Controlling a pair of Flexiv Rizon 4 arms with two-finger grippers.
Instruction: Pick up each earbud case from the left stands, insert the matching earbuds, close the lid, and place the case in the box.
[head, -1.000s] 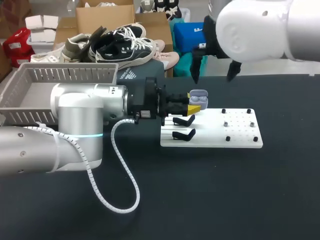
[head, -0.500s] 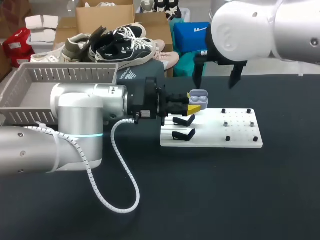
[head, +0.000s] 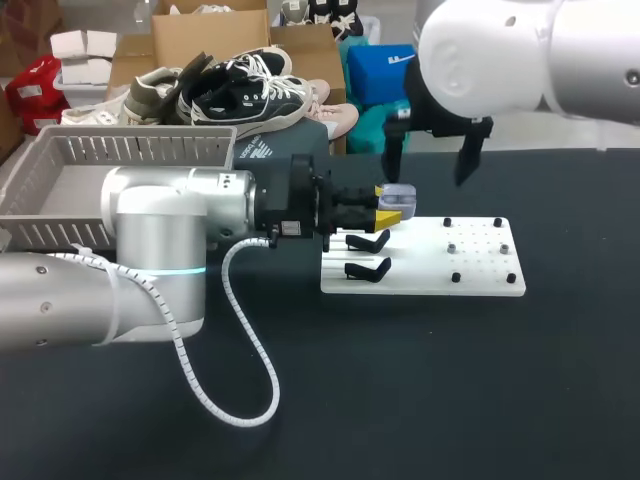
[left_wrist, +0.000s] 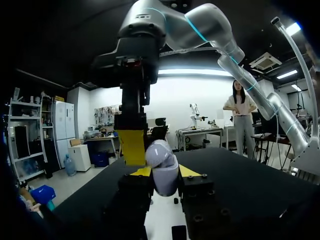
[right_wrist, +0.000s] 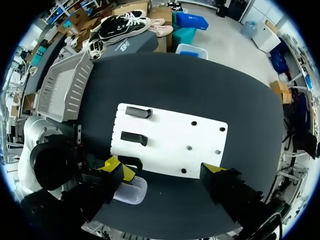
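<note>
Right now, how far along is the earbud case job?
Done: two stands sit empty, lid looks partly shut. In hand: left gripper holds the earbud case; open right gripper has one finger at its lid. Left: shut it fully and place it in the box, which shows no case.

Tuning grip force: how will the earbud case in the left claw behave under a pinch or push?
The earbud case looks like a rigid, glossy, rounded shell, so probably stiff but slippery; it may squirt from the left claw if pinched off-centre. It is small, so likely light. A push high up by the right claw could tilt it.
</note>
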